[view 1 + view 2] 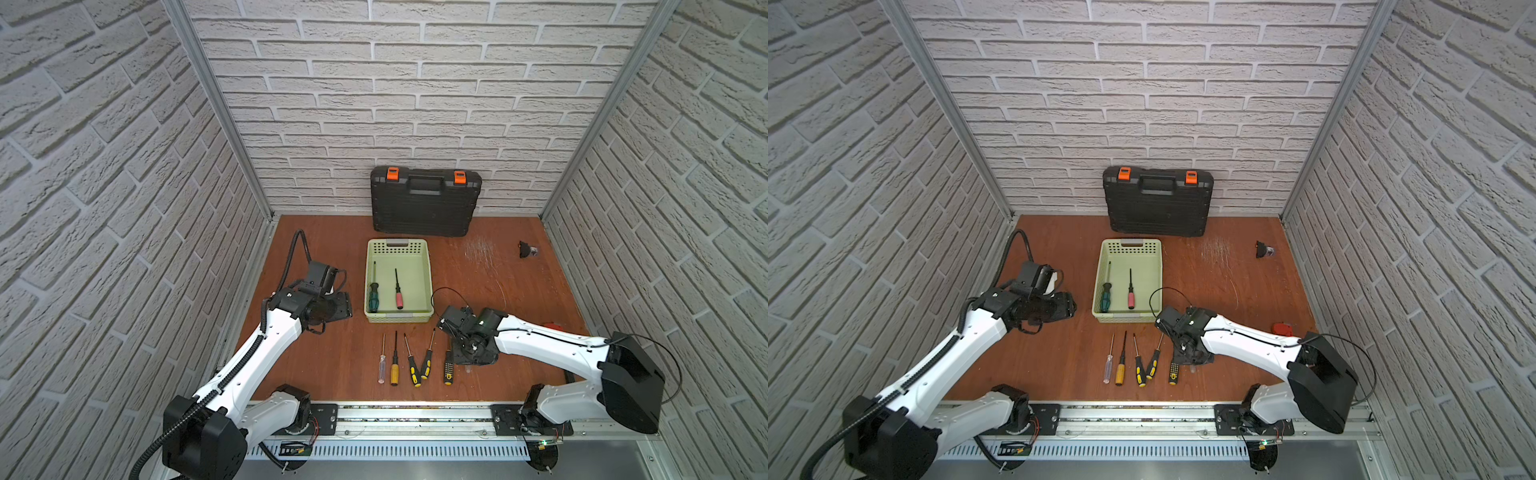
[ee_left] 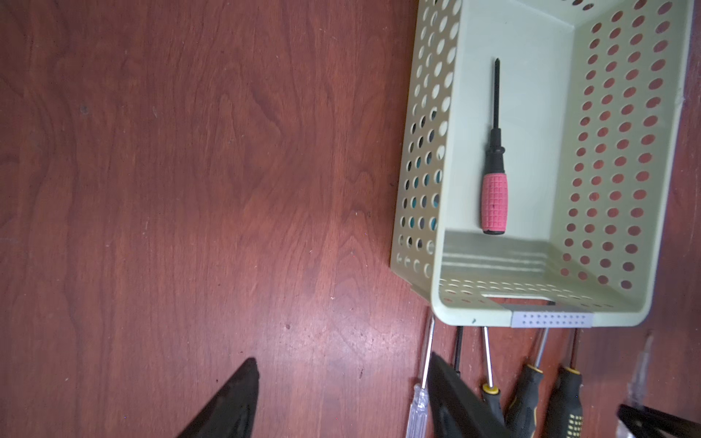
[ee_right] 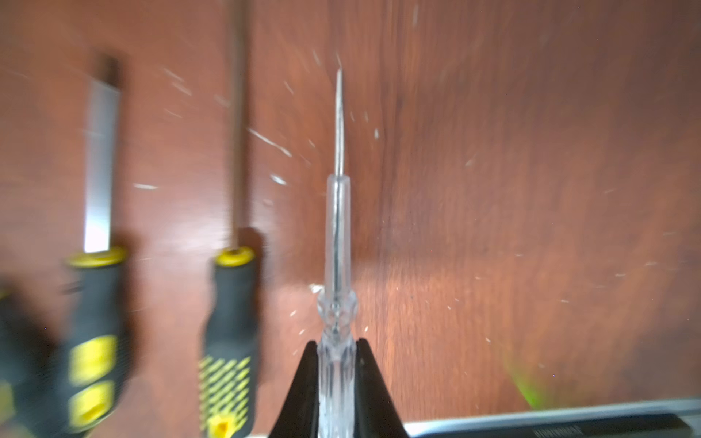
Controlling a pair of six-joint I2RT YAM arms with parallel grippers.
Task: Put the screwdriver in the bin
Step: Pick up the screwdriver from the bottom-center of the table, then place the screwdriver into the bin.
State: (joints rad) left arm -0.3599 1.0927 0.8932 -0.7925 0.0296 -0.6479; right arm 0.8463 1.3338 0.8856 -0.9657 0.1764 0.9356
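Right hand [image 3: 337, 349]: you have it clamped on the handle of a slender clear screwdriver [image 3: 337, 242], one black finger [image 3: 303, 383] on each side and the metal tip pointing away from the wrist. The wrist picture is blurred, so whether the tool rests on the table [image 1: 324, 374] or is lifted cannot be told. In both top views this hand sits low at the right end of the row of five screwdrivers [image 1: 413, 368], just beside the last black-and-yellow one [image 1: 448, 370], and it covers most of the clear tool.

The slender clear screwdriver is outside the bin [image 1: 399, 319], near the bin's near right corner.

Left hand [image 1: 348, 305]: jaws stand apart with nothing between them. It hangs over bare table just left of the bin, level with the bin's near end.

Bin contents: a green-handled screwdriver [image 1: 373, 297] along the left wall and a pink-handled screwdriver [image 1: 399, 299] near the middle, both with shafts pointing toward the back edge.

The row lies between the bin's near end and the table's near edge, handles toward the near edge.

Other items: a black toolcase [image 1: 424, 203] stands at the back edge against the wall. A small black object [image 1: 527, 249] lies toward the back right corner.
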